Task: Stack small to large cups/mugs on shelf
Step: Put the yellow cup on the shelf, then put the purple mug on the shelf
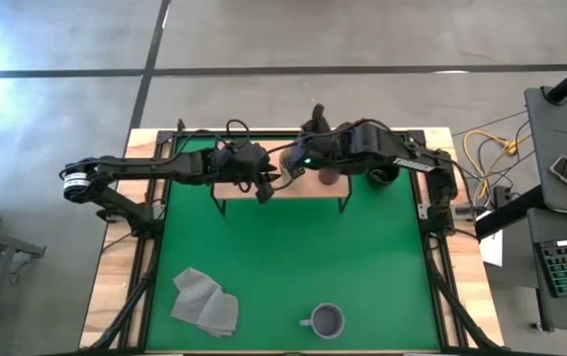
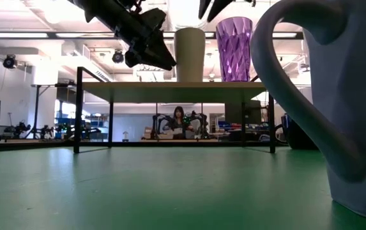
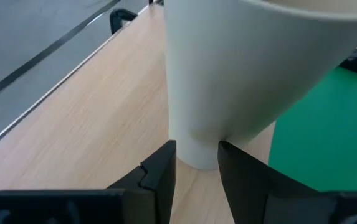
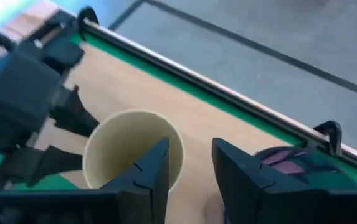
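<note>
The tan cup [image 2: 189,54] and the purple tumbler [image 2: 234,48] stand upright side by side on the light-wood shelf [image 2: 106,83]. My left gripper [image 3: 197,168] is narrowly open, level with the tan cup's lower wall [image 3: 197,146], on the cup's left side in the high view [image 1: 265,190]. My right gripper [image 4: 190,168] is open above the tan cup's rim [image 4: 122,143], clear of it in the low view [image 2: 211,6]. The lavender-grey mug [image 1: 325,319] stands on the green mat near the front edge. A dark mug-like shape [image 1: 384,176] sits right of the shelf, partly under the right arm. My left gripper's fingertips [image 3: 166,162] stand right at the tan cup's wall just above its base [image 3: 197,155], coming level along the shelf from the table's left. The cup is wider than the gap between the fingers. I cannot tell whether they touch it.
A grey folded cloth [image 1: 204,302] lies on the green mat [image 1: 293,257] at the front left. The lavender-grey mug fills the right of the low view [image 2: 336,96]. The shelf's left part [image 1: 226,183] is bare wood. A person sits far behind in the room [image 2: 179,118].
</note>
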Robot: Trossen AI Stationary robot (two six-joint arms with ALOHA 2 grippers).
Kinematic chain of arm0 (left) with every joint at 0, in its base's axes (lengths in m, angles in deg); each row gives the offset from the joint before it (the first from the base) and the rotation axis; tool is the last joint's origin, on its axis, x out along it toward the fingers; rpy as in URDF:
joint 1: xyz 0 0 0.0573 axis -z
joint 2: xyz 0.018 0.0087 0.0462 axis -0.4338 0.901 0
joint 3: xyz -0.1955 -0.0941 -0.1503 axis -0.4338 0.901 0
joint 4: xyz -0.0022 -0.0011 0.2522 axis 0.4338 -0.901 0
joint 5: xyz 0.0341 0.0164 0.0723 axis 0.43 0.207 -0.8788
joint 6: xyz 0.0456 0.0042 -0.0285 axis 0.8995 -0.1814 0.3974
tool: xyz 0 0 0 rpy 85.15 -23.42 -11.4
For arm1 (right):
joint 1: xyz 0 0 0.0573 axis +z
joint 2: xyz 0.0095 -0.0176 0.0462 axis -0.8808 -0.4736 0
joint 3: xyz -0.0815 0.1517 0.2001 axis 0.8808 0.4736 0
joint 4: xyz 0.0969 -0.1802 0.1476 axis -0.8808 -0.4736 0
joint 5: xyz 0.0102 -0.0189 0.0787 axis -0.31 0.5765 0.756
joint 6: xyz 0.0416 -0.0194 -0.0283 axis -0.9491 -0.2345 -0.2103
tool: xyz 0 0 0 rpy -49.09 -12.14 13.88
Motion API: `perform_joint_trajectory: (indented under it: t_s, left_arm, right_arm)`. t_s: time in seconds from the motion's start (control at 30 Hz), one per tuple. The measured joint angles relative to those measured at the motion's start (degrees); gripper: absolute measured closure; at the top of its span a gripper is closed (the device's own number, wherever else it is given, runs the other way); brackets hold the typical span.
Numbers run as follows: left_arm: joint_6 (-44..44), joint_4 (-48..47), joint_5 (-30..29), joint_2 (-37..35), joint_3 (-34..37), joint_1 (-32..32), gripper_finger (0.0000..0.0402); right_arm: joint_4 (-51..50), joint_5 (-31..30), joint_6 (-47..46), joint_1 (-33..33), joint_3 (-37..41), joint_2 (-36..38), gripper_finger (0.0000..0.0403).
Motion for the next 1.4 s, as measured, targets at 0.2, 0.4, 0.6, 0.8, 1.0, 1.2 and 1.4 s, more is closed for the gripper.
perform_joint_trajectory:
  t_s: [0.2,0.4,0.6,0.8,1.0,1.2,1.4]
  left_arm:
    - [-0.1,2.6,0.2,1.4,-0.2,-0.8,0.0297]
    - [-0.1,4.3,1.5,4.2,-0.3,-1.6,0.0297]
    - [-0.1,2.3,1.5,2.7,-0.2,-1.6,0.0297]
    - [-0.3,-4.5,1.9,-6.7,0.2,-0.6,0.0297]
    - [-1.8,-6.3,9.8,-16.1,4.0,1.4,0.0297]
    - [-6.2,-5.6,13.7,-21.8,10.0,3.1,0.0297]
    - [-9.6,-4.7,13.7,-25.6,15.1,3.4,0.0297]
  right_arm:
    - [1.4,-0.4,0.0,0.4,0.0,3.6,0.0297]
    - [0.8,-0.5,-0.3,1.1,0.0,4.6,0.0304]
    - [-6.7,-0.6,-1.3,1.8,0.6,5.2,0.0305]
    - [-7.0,-1.5,-2.3,1.1,4.4,14.0,0.0305]
    - [-5.2,18.1,-7.3,3.2,13.7,22.4,0.0305]
    - [-3.7,31.1,-15.6,18.2,25.4,23.2,0.0309]
    - [1.5,31.2,-32.4,33.2,34.9,20.7,0.0316]
